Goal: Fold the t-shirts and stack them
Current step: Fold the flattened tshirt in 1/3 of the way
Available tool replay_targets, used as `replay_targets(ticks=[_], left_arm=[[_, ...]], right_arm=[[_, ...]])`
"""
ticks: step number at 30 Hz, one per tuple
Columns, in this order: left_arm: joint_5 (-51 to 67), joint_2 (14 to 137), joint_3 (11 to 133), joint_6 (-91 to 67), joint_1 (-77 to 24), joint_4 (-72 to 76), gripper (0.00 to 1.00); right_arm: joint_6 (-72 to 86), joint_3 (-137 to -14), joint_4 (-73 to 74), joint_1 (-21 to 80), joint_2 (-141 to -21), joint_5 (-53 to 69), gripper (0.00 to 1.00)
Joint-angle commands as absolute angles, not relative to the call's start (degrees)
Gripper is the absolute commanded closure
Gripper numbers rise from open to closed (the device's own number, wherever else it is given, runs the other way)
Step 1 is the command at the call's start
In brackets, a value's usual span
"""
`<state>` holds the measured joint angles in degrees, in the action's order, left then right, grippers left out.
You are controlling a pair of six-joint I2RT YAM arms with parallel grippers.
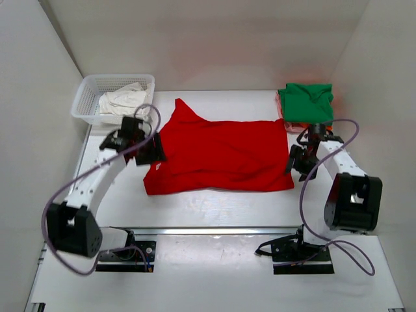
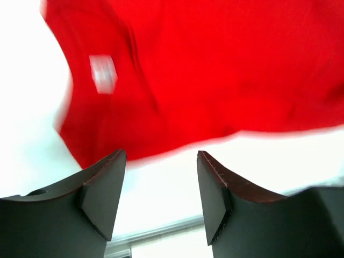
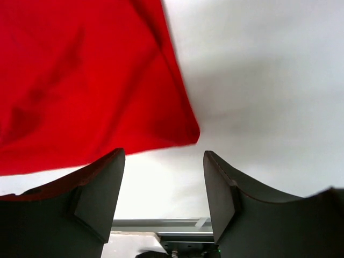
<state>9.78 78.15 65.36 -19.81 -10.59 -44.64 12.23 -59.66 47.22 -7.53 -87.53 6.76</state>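
One bright red t-shirt (image 1: 221, 156), flat, lightly creased, white neck label (image 2: 102, 73).

Bright red t-shirt (image 1: 221, 153), green t-shirt (image 1: 307, 101), off-white t-shirt (image 1: 123, 101), white mesh basket (image 1: 80, 99), white table (image 1: 214, 209).

White mesh basket (image 1: 82, 104) at far left corner of table (image 1: 214, 207); table surface white; plain white walls (image 1: 214, 39) on three sides

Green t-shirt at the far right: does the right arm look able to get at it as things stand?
Probably yes. The green t-shirt lies just beyond the right gripper, with nothing between them. The jaws stand open and empty, and they point nearly straight down.
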Motion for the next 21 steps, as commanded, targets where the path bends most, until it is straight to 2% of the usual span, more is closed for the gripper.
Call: replay_targets(ticks=[1, 6, 12, 17, 19, 20, 21], left_arm=[[6.95, 71.66, 53.81, -25.13, -14.67, -43.87, 0.33], [1.50, 66.45, 42.73, -29.70, -16.79, -39.03, 0.31], [-7.73, 64.07, 40.17, -31.37, -15.65, -32.45, 0.32], [-11.42, 69.77, 39.81, -31.03, -16.52, -29.71, 0.31], [-10.99, 74.59, 40.43, -30.85, -17.14, -29.71, 0.31], [-10.20, 77.06, 40.86, -31.02, -17.57, -29.71, 0.31], [-9.33, 78.30, 40.87, -30.76, -17.93, -29.88, 0.31]], right_arm=[[16.25, -54.51, 42.64, -6.59, -82.89, 6.68, 0.43], [17.58, -50.45, 40.96, -6.42, -80.42, 6.41, 0.42], [19.07, -47.38, 38.15, -5.36, -80.24, 5.19, 0.44], [19.34, -47.90, 36.83, -4.14, -83.84, 3.78, 0.49], [19.68, -47.55, 37.00, -4.39, -84.11, 3.78, 0.69], [19.51, -47.72, 37.52, -3.87, -84.37, 4.04, 0.86], [19.08, -48.07, 38.05, -4.04, -84.11, 4.04, 0.96]])
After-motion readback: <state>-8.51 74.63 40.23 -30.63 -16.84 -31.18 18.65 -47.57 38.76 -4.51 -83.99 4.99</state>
